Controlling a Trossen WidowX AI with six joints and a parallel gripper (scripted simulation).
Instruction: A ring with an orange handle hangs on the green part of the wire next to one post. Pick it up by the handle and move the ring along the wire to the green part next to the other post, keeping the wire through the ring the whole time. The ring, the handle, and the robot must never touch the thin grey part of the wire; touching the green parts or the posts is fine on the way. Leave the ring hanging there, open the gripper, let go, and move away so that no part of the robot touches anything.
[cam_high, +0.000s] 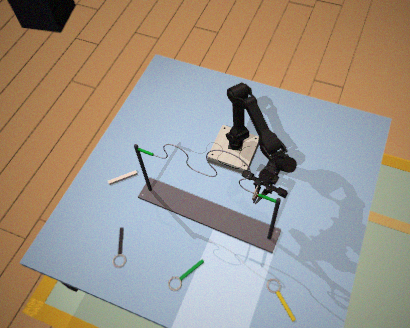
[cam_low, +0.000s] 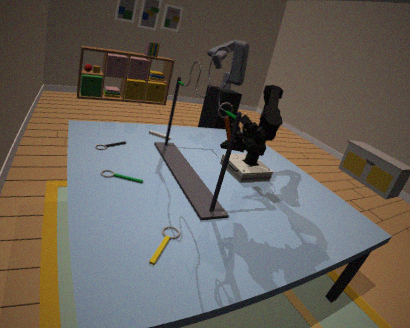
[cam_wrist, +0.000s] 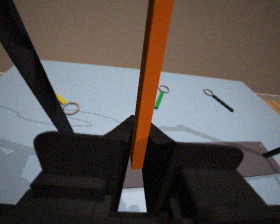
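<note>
The orange handle (cam_low: 228, 129) (cam_wrist: 150, 75) stands upright in my gripper (cam_wrist: 137, 119), which is shut on it. The ring (cam_low: 219, 109) is above the handle, around the wire at or very near the inner end of the near green part (cam_high: 268, 198) (cam_low: 231, 114). I cannot tell exactly which side of that end it is on. This green part joins the near post (cam_high: 273, 220) (cam_low: 223, 170) (cam_wrist: 40, 70). The thin grey wire runs on to the other green part (cam_high: 145, 151) (cam_low: 180, 83) at the far post (cam_high: 143, 170) (cam_low: 173, 110). The ring is out of the wrist view.
The dark base plate (cam_high: 200, 209) (cam_low: 185, 177) joins both posts. A yellow-handled ring (cam_high: 285, 306) (cam_low: 160, 250), a green-handled ring (cam_high: 191, 270) (cam_low: 128, 178), a black-handled ring (cam_high: 121, 240) (cam_low: 116, 144) and a pale bar (cam_high: 122, 177) lie on the table.
</note>
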